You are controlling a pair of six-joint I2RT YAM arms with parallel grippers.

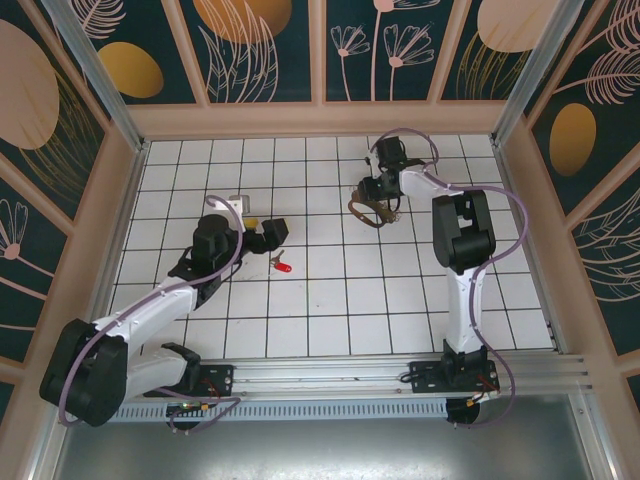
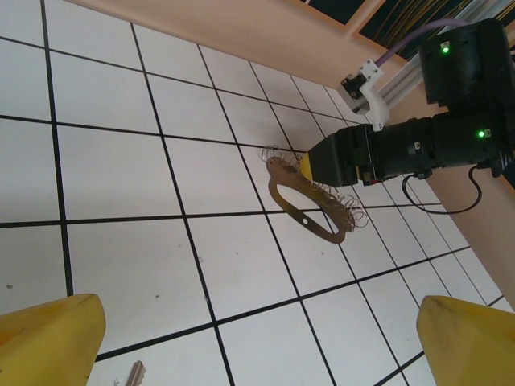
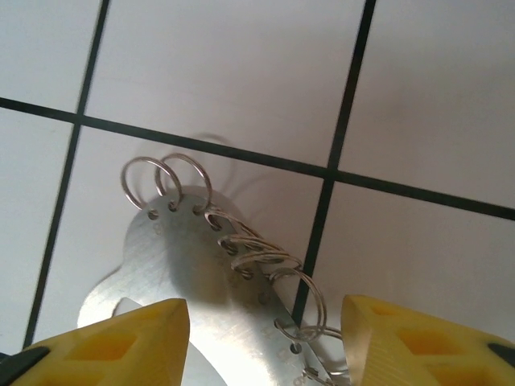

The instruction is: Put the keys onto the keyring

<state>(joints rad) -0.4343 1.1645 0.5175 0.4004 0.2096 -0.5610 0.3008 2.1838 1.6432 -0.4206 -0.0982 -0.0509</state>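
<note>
Keyring (image 3: 177, 257) lies upper centre of the tiled floor (image 1: 330, 320). In the left wrist view its long axis runs upper left to lower right, wire rings (image 3: 189, 173) along one edge. Right gripper (image 3: 265, 342) straddles it, possibly touching; cannot tell if clamped. Key (image 1: 284, 266) sits left of centre, red head lower right. Left gripper (image 2: 257, 342) is released wide.

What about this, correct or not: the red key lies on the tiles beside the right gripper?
No: the red key lies on the tiles beside the left gripper; the right gripper is at the keyring. The top external view shows it.
</note>
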